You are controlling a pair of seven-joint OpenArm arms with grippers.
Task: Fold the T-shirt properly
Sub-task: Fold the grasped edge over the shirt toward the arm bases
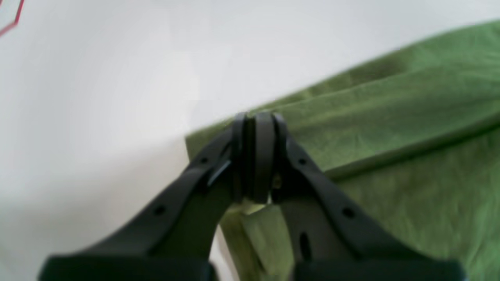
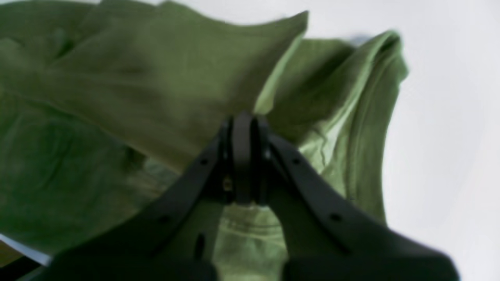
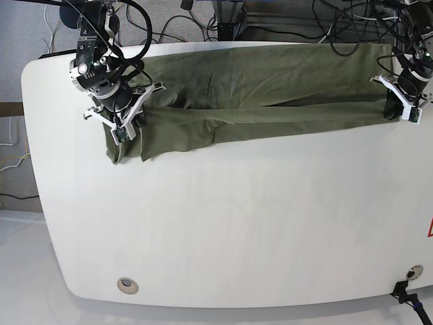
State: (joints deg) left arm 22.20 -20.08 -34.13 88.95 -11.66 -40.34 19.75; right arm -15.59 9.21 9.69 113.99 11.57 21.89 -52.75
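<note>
Black fingers (image 1: 263,156) of the left gripper (image 1: 256,121) fill the near part of the left wrist view, pressed together on a corner of the T-shirt (image 1: 390,128). Olive-green cloth comes out below the closed tips and spreads to the right, with one long fold line across it.

On the right wrist view, the right gripper (image 2: 244,121) is also clamped on the T-shirt (image 2: 136,86); its fingers (image 2: 242,164) meet on a hem, and a bunched sleeve part stands up just beside them.

From the base view, the T-shirt (image 3: 270,91) lies stretched as a long band along the far edge of the white bench (image 3: 230,223). Its upper layer is folded over, and one end hangs lower, near the right gripper (image 3: 122,125). The left gripper (image 3: 404,108) holds the opposite end, close to the bench edge. Cables (image 3: 325,20) lie on the floor behind the bench.
</note>
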